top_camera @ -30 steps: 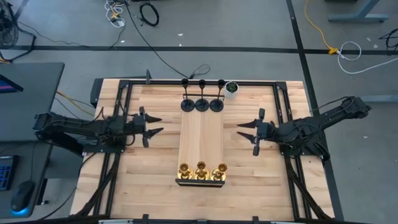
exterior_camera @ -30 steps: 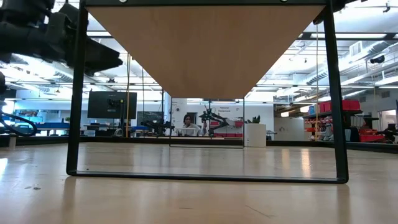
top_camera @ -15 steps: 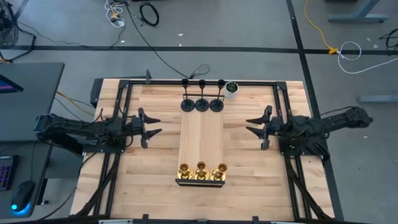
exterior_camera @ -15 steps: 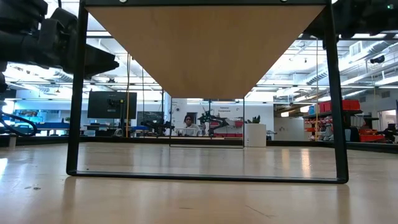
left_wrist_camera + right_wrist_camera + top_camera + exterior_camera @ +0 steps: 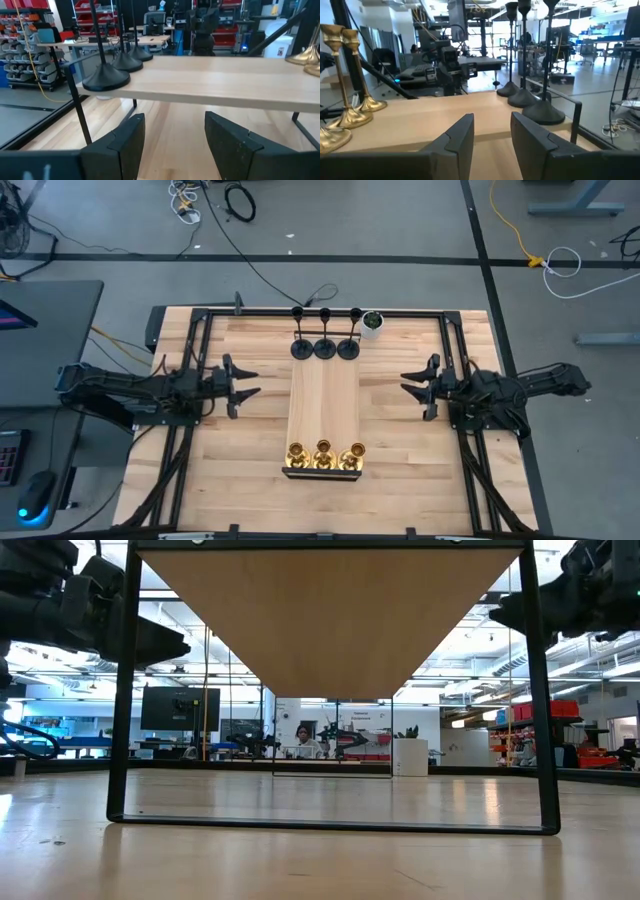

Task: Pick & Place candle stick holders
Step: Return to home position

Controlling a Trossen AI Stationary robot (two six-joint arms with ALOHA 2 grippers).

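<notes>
Three black candle stick holders (image 5: pixel 324 348) stand on their round bases in a row at the far end of a raised wooden board (image 5: pixel 323 405). Three brass candle stick holders (image 5: pixel 324 453) stand likewise at its near end. My left gripper (image 5: pixel 247 380) hovers open to the left of the board, pointing level at it; its wrist view shows the black bases (image 5: pixel 105 79) on the board's edge. My right gripper (image 5: pixel 407 383) hovers open to the right of the board, facing it, with the brass holders (image 5: pixel 350 117) and black holders (image 5: pixel 542 112) ahead. Both grippers hold nothing.
A small white pot with a green plant (image 5: pixel 372 324) sits by the far right of the black row. The board stands on thin black legs (image 5: pixel 122 690), with open space beneath it. A black metal frame (image 5: pixel 195 320) runs around the tabletop. A person sits far off in the room (image 5: pixel 300 735).
My right gripper has drawn back from the board toward the table's right edge and sunk lower, coming into the low view at the top right, its arm folding in. The holders have not moved.
</notes>
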